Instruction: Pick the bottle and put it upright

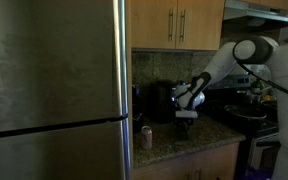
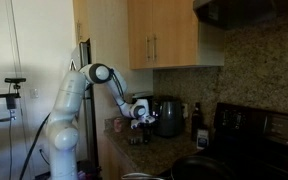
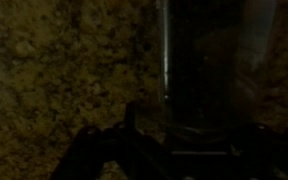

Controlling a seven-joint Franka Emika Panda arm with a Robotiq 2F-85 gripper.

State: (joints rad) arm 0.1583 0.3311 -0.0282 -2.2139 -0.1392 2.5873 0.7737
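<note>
small pinkish-red can with silvery top (image 1: 147,137) sits on the speckled granite counter (image 1: 199,143), near-left of the black gripper (image 1: 185,119), which is mostly open. probably light, slippery; grasp mid-body.

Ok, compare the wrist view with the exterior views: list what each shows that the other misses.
Only the wrist view: a close, dim look at a dark object lying flat, which I cannot identify. Only the exterior views: the whole arm, the fridge, wooden cabinets and the stove. Both: the granite counter and the gripper above it; it is mostly open.
</note>
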